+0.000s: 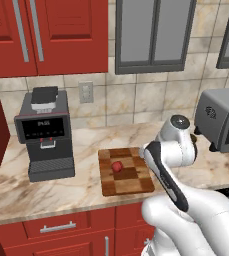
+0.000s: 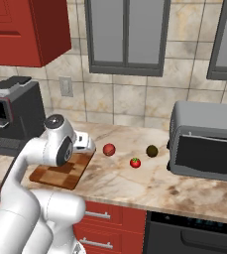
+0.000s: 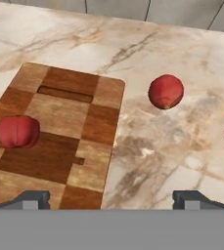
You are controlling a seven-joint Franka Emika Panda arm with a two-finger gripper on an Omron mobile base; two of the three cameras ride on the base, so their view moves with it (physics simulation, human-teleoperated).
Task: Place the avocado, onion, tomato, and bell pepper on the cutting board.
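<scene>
**One of four on the board, three still out on the surface**

Checkered wooden cutting board (image 3: 59,132) flat on the marble surface (image 3: 182,161), right of the coffee machine (image 1: 45,132). One plain red, lobed item (image 3: 18,132) resting on the board's left half, most likely the bell pepper; no green top visible. Counted as placed.

Off the board, to its right: a second plain reddish round item (image 3: 166,91), close to the board's far right corner but clear of it, probably the onion. Further right, the tomato (image 2: 135,162), green stem up, alone on bare marble. Beyond it, the avocado (image 2: 152,151), dark olive, just beside the toaster oven (image 2: 206,141). Not touching one another; all three well short of the board.

Hand (image 3: 111,197) hovering over the board's right edge, looking down across it; finger tips standing wide apart at the bottom of the hand view, nothing between them. No contact with board or vegetables.

Judged progress: roughly a quarter done. Left to do: three pick-and-place runs. Nearest candidate looks like the reddish round item by the board's corner; avocado the longest reach and tightest, given the toaster oven alongside. Plenty of free board for the rest.
</scene>
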